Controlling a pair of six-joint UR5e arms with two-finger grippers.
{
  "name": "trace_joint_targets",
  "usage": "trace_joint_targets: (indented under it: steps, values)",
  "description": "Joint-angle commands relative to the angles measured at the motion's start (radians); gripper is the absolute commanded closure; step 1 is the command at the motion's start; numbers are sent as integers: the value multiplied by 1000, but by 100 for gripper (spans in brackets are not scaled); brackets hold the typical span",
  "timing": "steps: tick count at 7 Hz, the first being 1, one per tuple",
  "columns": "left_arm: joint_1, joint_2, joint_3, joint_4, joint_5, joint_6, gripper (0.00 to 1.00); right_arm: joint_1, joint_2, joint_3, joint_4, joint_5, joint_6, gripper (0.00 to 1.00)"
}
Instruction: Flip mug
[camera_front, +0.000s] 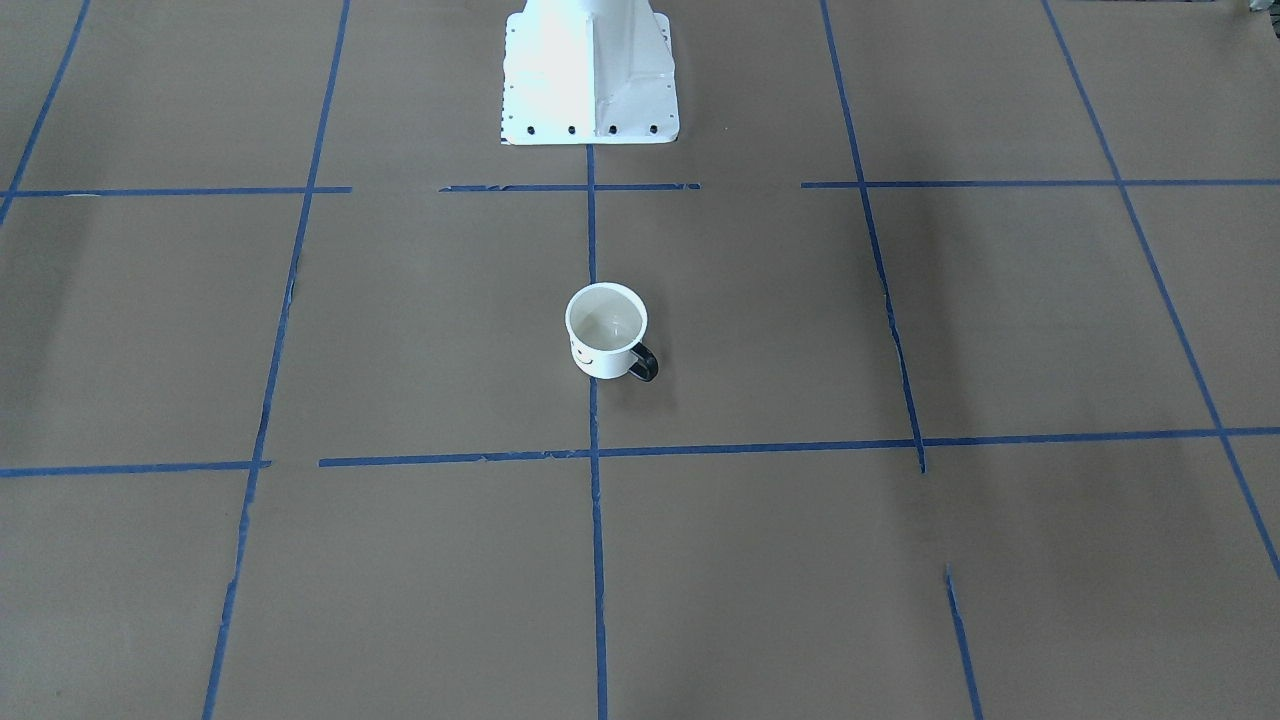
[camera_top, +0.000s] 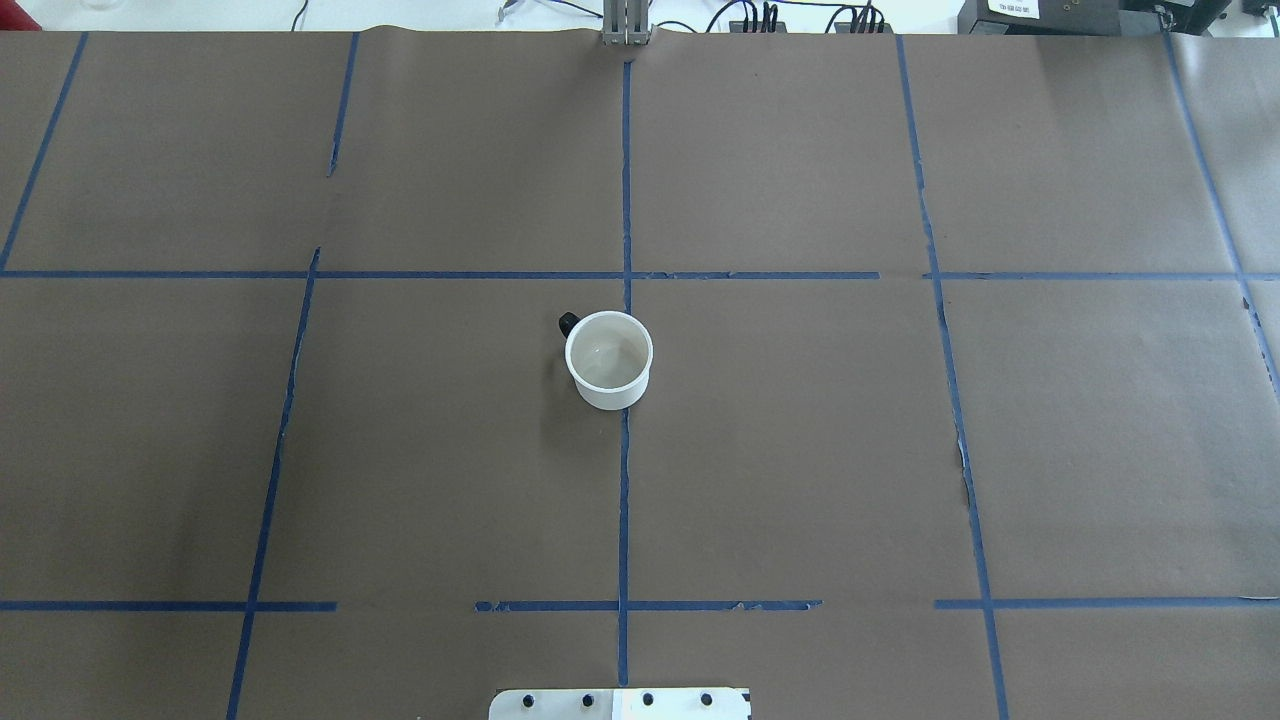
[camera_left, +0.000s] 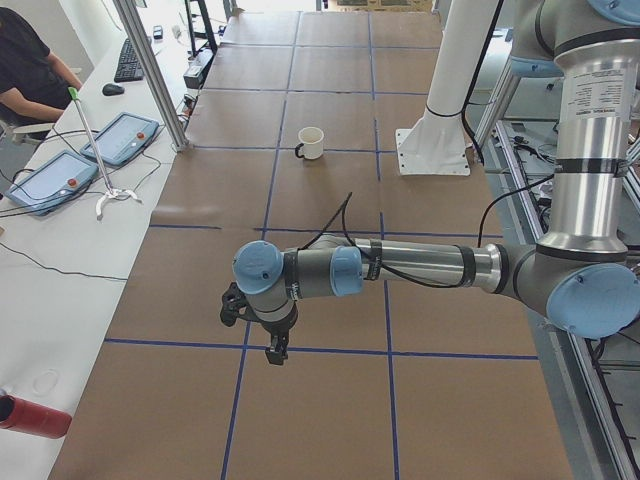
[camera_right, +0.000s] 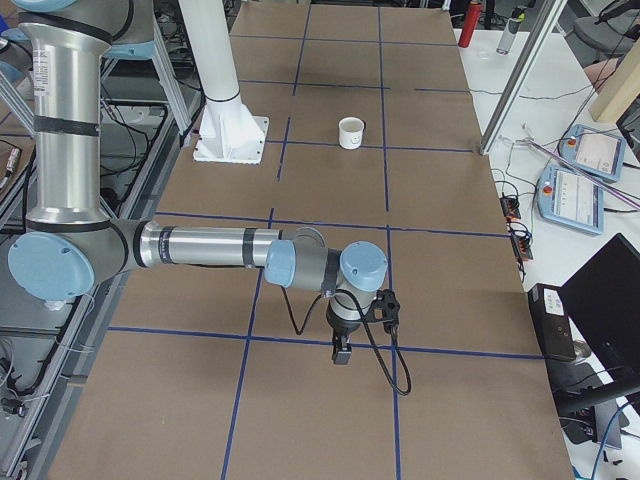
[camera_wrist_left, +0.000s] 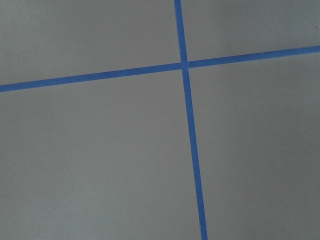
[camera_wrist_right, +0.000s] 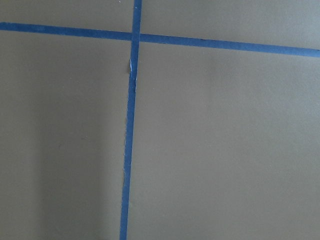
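One mug (camera_front: 606, 335) (upright), two arms (camera_left: 420, 268) (camera_right: 200, 245), one pedestal (camera_front: 590, 70).

Mug (camera_front: 607, 335) on table (camera_front: 950, 330), before robot base (camera_front: 590, 75)

surface: brown paper (camera_top: 800, 450) | markings: blue tape grid (camera_top: 624, 500) | side bench (camera_left: 60, 270): two pendants (camera_left: 120, 137), keyboard (camera_left: 129, 60), red cylinder (camera_left: 30, 415)

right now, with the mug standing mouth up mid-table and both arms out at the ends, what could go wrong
The mug stands free on smooth paper, so a push or off-centre pinch could skid or topple it. Its handle points away from the base toward the robot's left and may snag a finger. Neither wrist camera sees it.
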Motion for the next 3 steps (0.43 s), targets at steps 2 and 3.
trace_joint_targets:
  steps: [2, 3]
  values:
    - [3, -12, -20, 61, 0, 0, 0, 0, 0, 0, 0, 0, 0, 0]
    - [3, -12, -14, 38, -1, 3, 0, 0, 0, 0, 0, 0, 0, 0]
